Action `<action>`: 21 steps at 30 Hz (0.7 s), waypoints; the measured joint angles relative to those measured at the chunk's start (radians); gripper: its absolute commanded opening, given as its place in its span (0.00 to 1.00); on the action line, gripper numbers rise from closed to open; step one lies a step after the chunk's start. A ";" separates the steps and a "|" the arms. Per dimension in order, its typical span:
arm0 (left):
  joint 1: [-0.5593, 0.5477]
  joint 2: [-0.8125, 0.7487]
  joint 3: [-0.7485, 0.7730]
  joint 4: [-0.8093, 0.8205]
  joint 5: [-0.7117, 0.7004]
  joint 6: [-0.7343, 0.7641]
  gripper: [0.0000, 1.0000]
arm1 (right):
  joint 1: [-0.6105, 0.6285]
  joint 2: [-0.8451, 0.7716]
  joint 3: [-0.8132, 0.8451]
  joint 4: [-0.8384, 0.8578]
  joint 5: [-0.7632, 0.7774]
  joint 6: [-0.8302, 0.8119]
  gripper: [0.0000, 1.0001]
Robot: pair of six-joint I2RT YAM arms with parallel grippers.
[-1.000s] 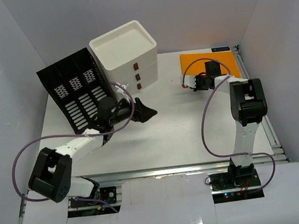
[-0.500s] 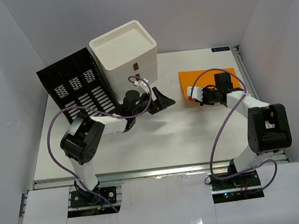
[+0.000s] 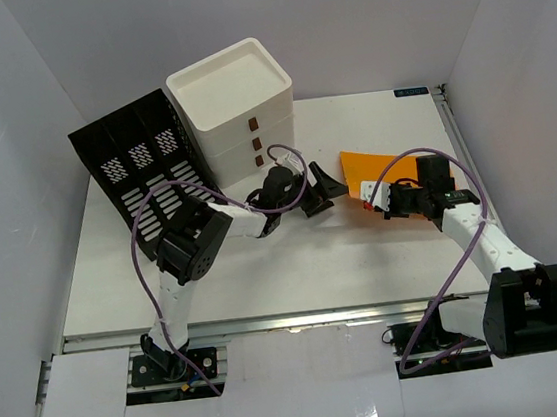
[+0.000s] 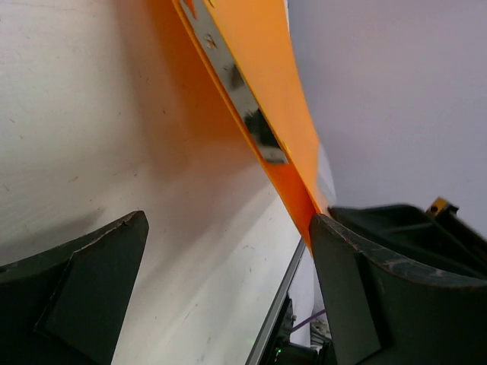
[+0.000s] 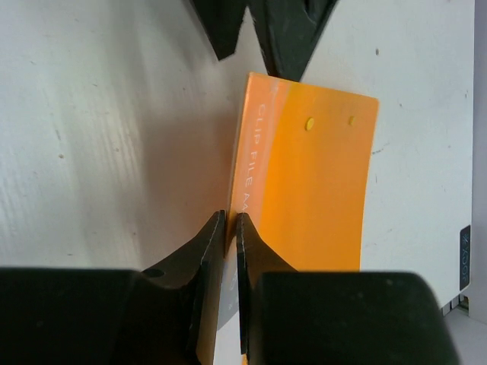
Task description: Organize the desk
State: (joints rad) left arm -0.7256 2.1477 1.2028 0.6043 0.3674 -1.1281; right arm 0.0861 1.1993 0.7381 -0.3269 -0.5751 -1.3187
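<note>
On the desk (image 3: 315, 265), which fills the floor of the white-walled enclosure with its metal rail (image 3: 301, 317) along the near edge: far left rear, black slotted file rack (image 3: 139, 174), leaning back. Just beside it to the right, touching or nearly so, white three-drawer box (image 3: 235, 108), brown pulls facing front. Left arm reaches from its base across the middle of the desk. The left gripper (image 3: 333, 190) sits just in front of the drawer box and points right, claw spread wide, nothing held. In the left wrist view the two fingers stand well apart at the lower corners, with bare tabletop between them. The near edge of the orange clip file (image 4: 266, 61) bows up off the surface and runs down toward the right finger; contact there cannot be told. Right of centre, the orange clip file (image 3: 380, 169) lies skewed, one side raised off the desk, casting an orange tint on the white surface below. The right gripper (image 3: 374, 198) is at the file's near left edge. The right wrist view shows the claw (image 5: 230, 236) closed to a thin slit, pinching the file's spine edge by the printed "CLIP FILE" lettering. Left gripper fingertips appear at the top of that view, just beyond the file's far end.
</note>
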 measured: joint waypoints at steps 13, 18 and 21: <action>-0.011 0.007 0.010 -0.020 -0.019 -0.028 0.94 | 0.022 -0.061 -0.064 -0.012 -0.043 0.004 0.14; -0.011 0.005 -0.013 -0.011 -0.021 -0.032 0.94 | 0.025 -0.072 -0.081 -0.013 -0.040 0.004 0.13; -0.011 -0.009 -0.051 0.000 -0.037 -0.032 0.94 | 0.028 -0.076 -0.082 -0.015 -0.038 0.006 0.13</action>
State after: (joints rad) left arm -0.7369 2.1386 1.1521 0.6043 0.3309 -1.1605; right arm 0.1139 1.1236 0.6559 -0.3422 -0.6133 -1.3122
